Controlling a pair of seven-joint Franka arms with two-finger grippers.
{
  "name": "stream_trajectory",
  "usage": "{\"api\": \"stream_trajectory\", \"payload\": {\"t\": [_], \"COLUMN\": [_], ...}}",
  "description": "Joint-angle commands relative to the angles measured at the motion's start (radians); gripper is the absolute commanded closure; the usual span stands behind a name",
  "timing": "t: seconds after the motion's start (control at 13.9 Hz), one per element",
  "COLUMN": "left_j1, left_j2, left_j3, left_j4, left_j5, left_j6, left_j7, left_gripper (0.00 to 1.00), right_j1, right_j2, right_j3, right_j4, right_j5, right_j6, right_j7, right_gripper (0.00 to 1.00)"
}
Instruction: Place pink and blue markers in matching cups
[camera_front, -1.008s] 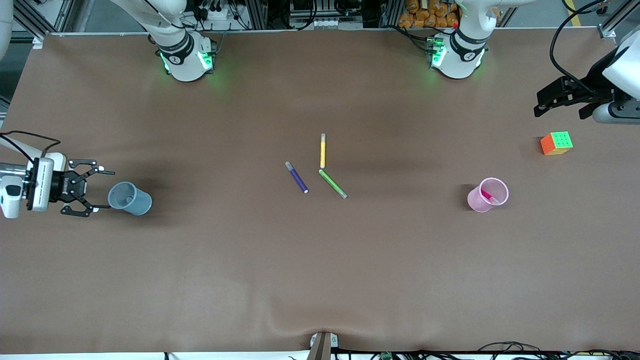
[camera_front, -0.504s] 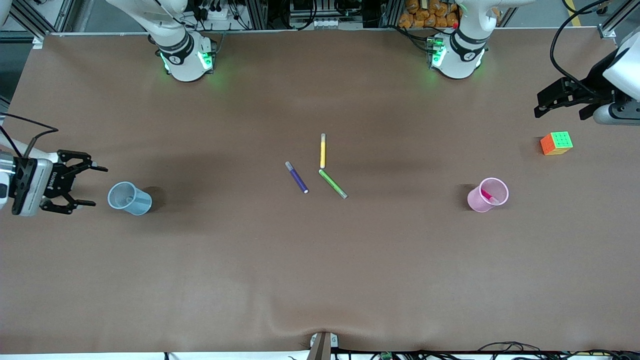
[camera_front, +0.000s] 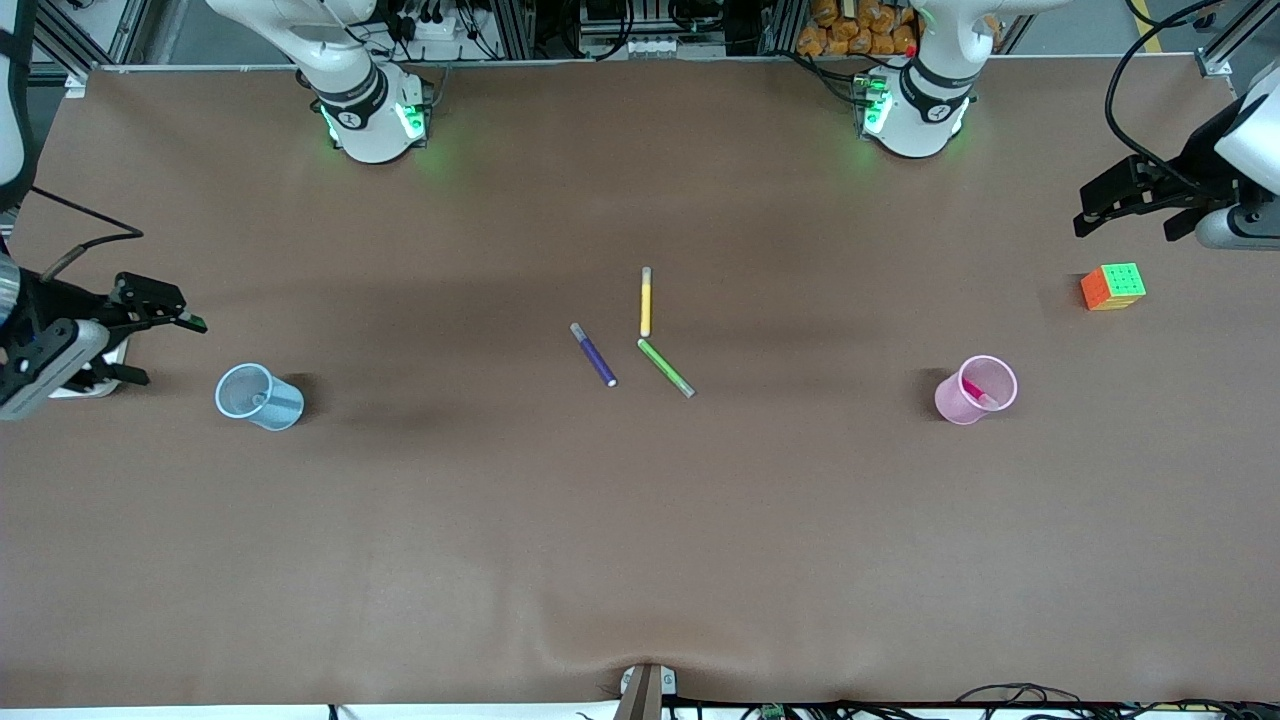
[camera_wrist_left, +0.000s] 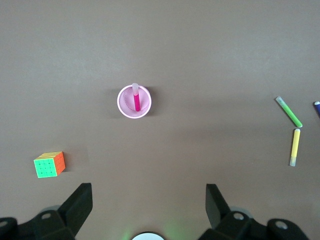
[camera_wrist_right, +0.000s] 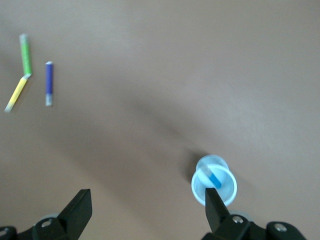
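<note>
The light blue cup (camera_front: 258, 397) stands toward the right arm's end of the table. The blue marker (camera_wrist_right: 214, 177) leans inside it, as the right wrist view (camera_wrist_right: 214, 186) shows. The pale pink cup (camera_front: 976, 390) stands toward the left arm's end with the pink marker (camera_front: 975, 392) inside; the left wrist view shows that cup (camera_wrist_left: 125, 107) and marker (camera_wrist_left: 136, 98) too. My right gripper (camera_front: 165, 350) is open and empty, in the air beside the blue cup (camera_wrist_right: 148, 205). My left gripper (camera_front: 1125, 222) is open and empty, over the table's end near the cube (camera_wrist_left: 148, 200).
A purple pen (camera_front: 594, 354), a yellow pen (camera_front: 646, 301) and a green pen (camera_front: 666, 367) lie together at the table's middle. A colourful cube (camera_front: 1112, 286) sits near the left arm's end, farther from the front camera than the pink cup.
My right gripper has drawn away from the blue cup toward the table's end and turned. The left gripper has barely shifted. Cups and pens have not moved.
</note>
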Motion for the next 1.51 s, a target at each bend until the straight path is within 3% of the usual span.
{"api": "stream_trajectory", "payload": {"t": [0.0,0.94,1.44], "left_j1": [0.004,0.002,0.002], "left_j2": [0.014,0.019,0.019], "left_j3": [-0.001,-0.003,-0.009], "left_j4": [0.024,0.021,0.019], "left_j5": [-0.004,-0.005,-0.005], "left_j6": [-0.002,-0.009,-0.02], "left_j7": [0.008,0.011,0.009], "left_gripper": [0.0,0.0,0.0], "right_j1": [0.022,-0.005,0.012], "right_j2": [-0.05,-0.217,-0.22], "right_j3": [-0.004,-0.002,0.001], "right_j4": [-0.018,-0.009,0.037], "right_j5": [-0.079,-0.157,-0.222], "right_j6": [-0.017,-0.197,-0.231], "right_j7": [0.206,0.715,0.723], "right_gripper": [0.0,0.0,0.0]}}
